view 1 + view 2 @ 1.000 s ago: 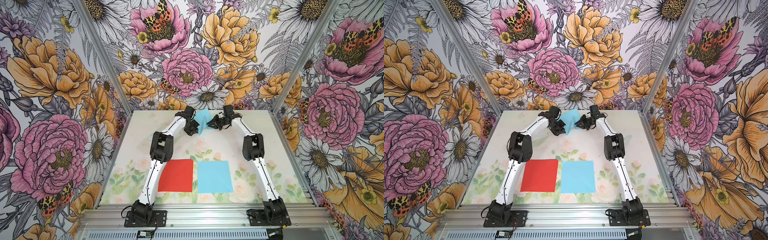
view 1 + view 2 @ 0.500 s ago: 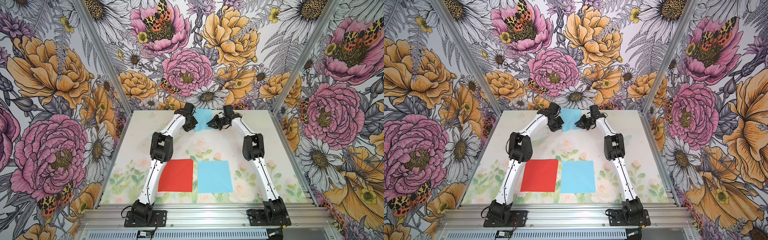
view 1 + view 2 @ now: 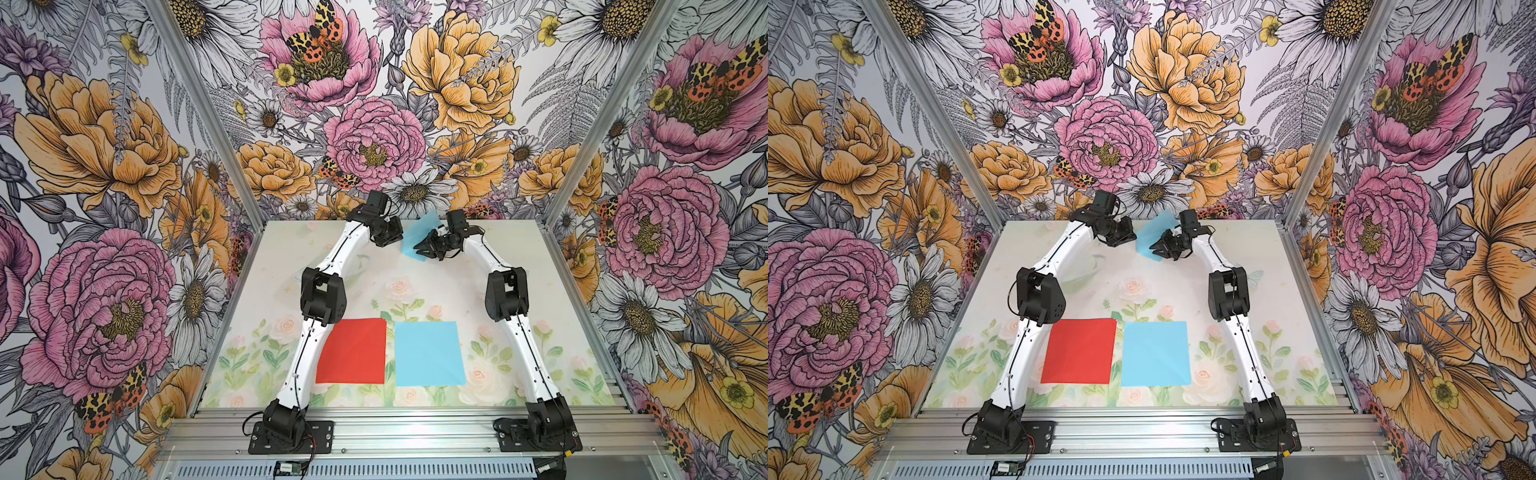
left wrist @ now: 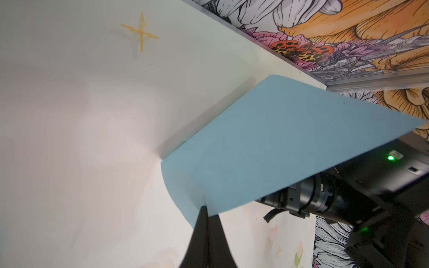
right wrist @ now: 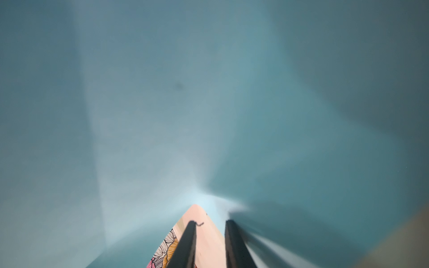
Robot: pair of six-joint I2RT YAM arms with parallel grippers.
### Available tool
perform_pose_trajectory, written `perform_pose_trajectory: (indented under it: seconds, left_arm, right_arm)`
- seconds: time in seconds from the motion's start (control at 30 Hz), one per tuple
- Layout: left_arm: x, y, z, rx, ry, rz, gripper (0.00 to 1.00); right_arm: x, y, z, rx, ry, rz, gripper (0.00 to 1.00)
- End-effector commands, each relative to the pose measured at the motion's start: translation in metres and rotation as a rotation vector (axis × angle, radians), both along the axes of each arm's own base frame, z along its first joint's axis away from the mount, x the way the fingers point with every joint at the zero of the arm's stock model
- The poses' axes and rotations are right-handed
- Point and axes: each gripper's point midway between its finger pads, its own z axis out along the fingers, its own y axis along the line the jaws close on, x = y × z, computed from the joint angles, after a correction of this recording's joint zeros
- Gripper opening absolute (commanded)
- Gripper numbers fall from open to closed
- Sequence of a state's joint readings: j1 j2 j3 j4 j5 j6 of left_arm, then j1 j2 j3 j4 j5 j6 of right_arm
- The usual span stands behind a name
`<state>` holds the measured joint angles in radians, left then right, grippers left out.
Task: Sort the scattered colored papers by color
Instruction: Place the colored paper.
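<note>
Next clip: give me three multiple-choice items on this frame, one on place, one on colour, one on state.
1. Where is the lifted sheet? A) at the table's far end B) on the red square C) off the table
2. Its colour? A) red B) blue C) yellow
3. The left gripper is: A) wide open B) shut on the sheet C) resting on the table
Key: 1A, both top views show it at the far edge; 2B, plainly light blue; 3B, its fingers pinch the sheet's edge.
</note>
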<state>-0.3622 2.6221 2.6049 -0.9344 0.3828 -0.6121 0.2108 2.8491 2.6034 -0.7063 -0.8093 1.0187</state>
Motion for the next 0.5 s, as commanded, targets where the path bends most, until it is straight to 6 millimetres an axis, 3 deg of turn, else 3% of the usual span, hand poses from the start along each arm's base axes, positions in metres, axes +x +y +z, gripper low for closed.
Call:
perform_pose_trajectory:
  seconds: [0.0, 0.23, 0.47]
  left_arm:
    - [-0.005, -0.001, -0.007, -0.014, 0.01, -0.051, 0.0]
    - [-0.014, 0.009, -0.012, 0.013, 0.033, -0.06, 0.0]
    - [-0.015, 0.02, -0.007, 0.051, 0.015, -0.052, 0.0]
  right_arm:
    - [-0.008, -0.006, -0.004, -0.037, 0.04, -0.003, 0.26]
    - [-0.011, -0.006, 0.022, -0.003, 0.01, 0.024, 0.3]
    - [-0.02, -0.005, 0.071, 0.061, -0.058, 0.084, 0.41]
